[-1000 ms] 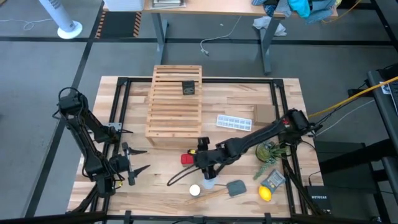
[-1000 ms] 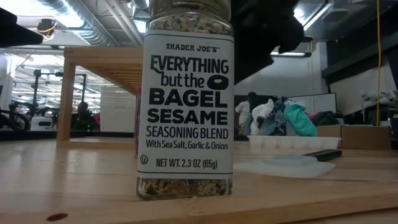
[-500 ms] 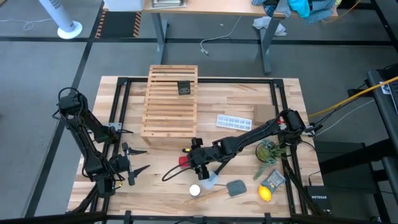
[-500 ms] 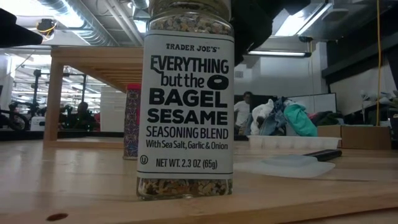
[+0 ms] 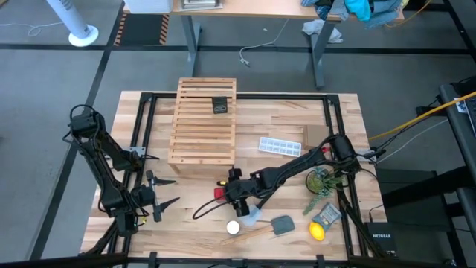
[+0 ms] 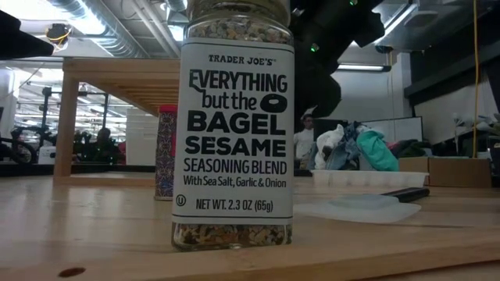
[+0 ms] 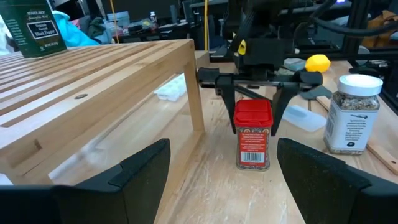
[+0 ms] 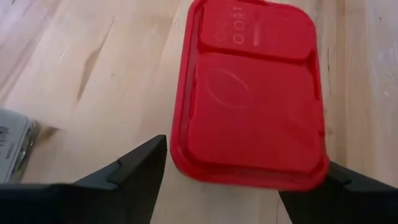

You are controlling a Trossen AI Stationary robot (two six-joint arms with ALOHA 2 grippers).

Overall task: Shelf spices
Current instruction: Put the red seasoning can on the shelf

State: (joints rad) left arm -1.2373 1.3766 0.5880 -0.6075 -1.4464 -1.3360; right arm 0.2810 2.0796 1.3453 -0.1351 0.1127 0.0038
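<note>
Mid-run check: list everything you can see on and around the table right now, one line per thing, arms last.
Shelf: one, light wood slats, far-left part of the table.
Black spice box: one, on top of the shelf near its far end.
Red spice tin: one, upright on the table by the shelf's near corner.
Clear spice jar: one, white lid, near table edge.
Ice-cube tray: one, white, right of the shelf.
Lemon: one, yellow, near-right corner.
Grey spatula: one, beside the jar.
Plant sprig: one, green, right side.
Fan: one, white, on the floor beyond.
Left gripper: open, parked near-left.
Right gripper: open, straddling the red tin.
</note>
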